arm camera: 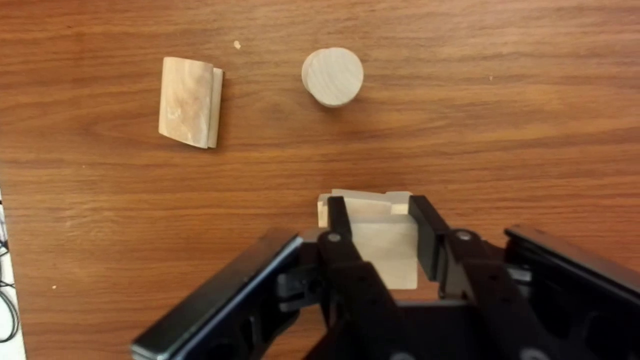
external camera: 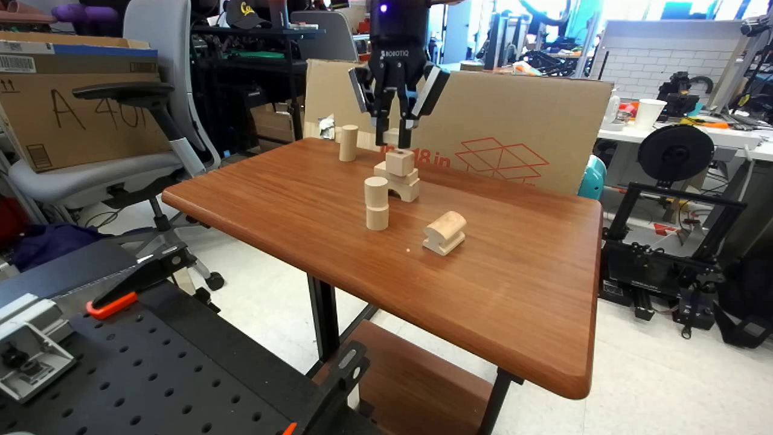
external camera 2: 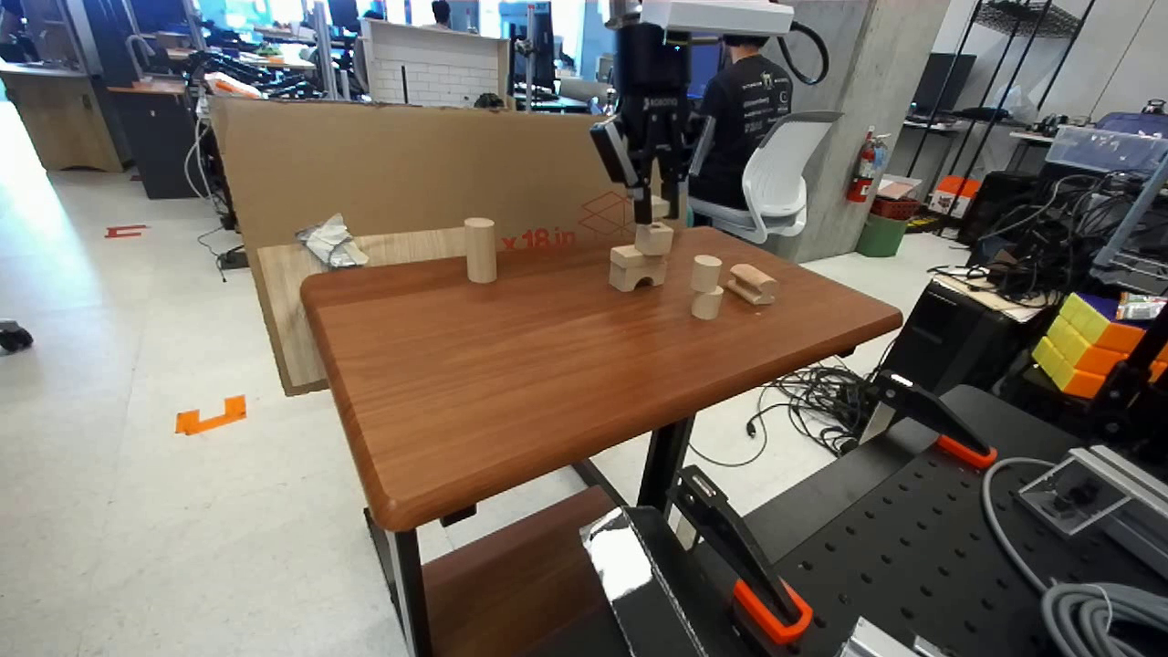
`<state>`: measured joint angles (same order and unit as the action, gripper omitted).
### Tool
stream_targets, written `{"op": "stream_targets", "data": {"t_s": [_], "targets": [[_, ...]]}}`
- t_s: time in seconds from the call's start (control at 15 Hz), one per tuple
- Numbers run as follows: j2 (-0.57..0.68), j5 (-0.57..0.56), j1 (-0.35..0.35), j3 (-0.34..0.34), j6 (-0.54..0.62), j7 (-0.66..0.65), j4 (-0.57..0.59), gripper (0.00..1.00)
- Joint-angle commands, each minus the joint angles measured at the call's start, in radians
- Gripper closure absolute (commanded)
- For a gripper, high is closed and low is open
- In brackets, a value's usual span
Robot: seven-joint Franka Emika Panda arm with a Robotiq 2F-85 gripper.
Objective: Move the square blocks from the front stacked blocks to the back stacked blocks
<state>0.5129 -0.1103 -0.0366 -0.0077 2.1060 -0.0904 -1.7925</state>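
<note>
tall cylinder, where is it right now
In both exterior views, the tall cylinder stands on the table near the cardboard panel, with the crumpled foil to its left and the arch-based stack to its right; the wrist view misses it.

A hand-lettered cardboard box [external camera: 78, 99] sits on a grey office chair [external camera: 158, 45]. A cardboard panel [external camera 2: 365, 173] with red print stands upright — some crumpled silvery material [external camera 2: 330, 241] showing in front of it. In an exterior view, a person [external camera 2: 748, 119] in black (back turned) is at a white chair [external camera 2: 780, 178]; nearby are a red fire extinguisher [external camera 2: 860, 178] and a green bin [external camera 2: 878, 235]. Orange tape [external camera 2: 212, 418] marks the floor [external camera 2: 137, 520] — and black clamps [external camera 2: 933, 412] with orange ends sit along a perforated board [external camera 2: 876, 566].
</note>
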Motion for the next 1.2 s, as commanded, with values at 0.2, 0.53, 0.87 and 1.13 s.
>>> {"op": "stream_targets", "data": {"t_s": [0.2, 0.53, 0.87, 1.13], "targets": [[0.009, 0.014, -0.003, 0.001, -0.029, 0.002, 0.035, 0.12], [-0.069, 0.000, -0.015, 0.009, -0.014, 0.009, -0.025, 0.00], [-0.096, -0.001, -0.029, 0.015, -0.009, 0.000, -0.030, 0.00], [-0.105, -0.001, -0.031, 0.015, -0.009, -0.001, -0.040, 0.00]]}}
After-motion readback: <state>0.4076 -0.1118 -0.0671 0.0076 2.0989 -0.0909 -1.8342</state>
